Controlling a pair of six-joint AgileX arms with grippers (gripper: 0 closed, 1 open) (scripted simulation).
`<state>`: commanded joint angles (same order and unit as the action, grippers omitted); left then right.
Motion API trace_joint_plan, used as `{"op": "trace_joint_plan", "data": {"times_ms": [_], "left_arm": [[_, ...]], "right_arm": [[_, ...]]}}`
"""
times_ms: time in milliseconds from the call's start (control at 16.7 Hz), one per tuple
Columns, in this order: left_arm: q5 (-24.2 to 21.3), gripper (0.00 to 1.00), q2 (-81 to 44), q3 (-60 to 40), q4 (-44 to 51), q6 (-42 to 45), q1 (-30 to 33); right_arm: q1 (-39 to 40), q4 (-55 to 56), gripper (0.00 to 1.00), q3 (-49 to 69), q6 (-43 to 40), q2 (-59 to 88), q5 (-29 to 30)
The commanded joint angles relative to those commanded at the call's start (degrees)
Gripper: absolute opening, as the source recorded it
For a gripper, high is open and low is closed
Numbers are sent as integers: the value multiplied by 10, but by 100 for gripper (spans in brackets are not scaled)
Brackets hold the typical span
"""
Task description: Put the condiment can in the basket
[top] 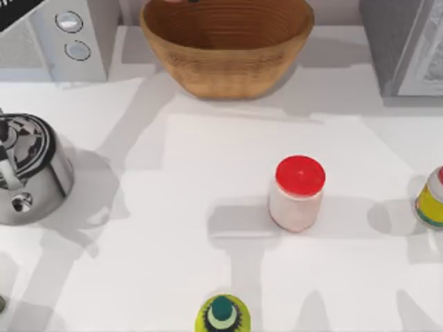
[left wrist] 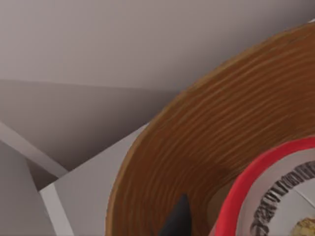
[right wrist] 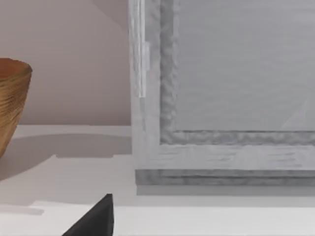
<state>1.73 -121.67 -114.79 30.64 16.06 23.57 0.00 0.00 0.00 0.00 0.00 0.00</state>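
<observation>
The tan woven basket (top: 227, 43) stands at the back middle of the table. In the left wrist view its ribbed inner wall (left wrist: 206, 147) is very close. The condiment can (left wrist: 275, 196) shows there as a red rim around a silvery lettered end, held over the basket's inside. My left gripper (left wrist: 211, 226) is shut on it, with one dark fingertip (left wrist: 178, 219) beside the can. My right gripper (right wrist: 96, 221) is parked at the right, facing a grey cabinet, with the basket's edge (right wrist: 12, 103) to one side.
A white jar with a red lid (top: 297, 192) stands right of centre. A yellow-green bottle (top: 222, 315) is at the front edge, and a yellow-and-green container (top: 432, 197) at the right edge. A steel kettle (top: 28, 166) sits left; grey appliances (top: 66, 34) and a cabinet (top: 408, 45) flank the basket.
</observation>
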Motion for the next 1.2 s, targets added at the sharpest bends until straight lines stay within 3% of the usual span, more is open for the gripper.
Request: {"op": "trace_joint_plan", "data": {"times_ms": [240, 480, 660, 1200], "left_arm": [[173, 0, -70, -140, 25, -189, 71], [274, 0, -112, -211, 55, -309, 114], [295, 0, -120, -225, 64, -338, 125], [285, 0, -172, -271, 58, -329, 110]], "right_arm": [[0, 0, 100, 0, 0, 0, 0], [0, 0, 100, 0, 0, 0, 0], [0, 0, 100, 0, 0, 0, 0], [0, 0, 100, 0, 0, 0, 0]]}}
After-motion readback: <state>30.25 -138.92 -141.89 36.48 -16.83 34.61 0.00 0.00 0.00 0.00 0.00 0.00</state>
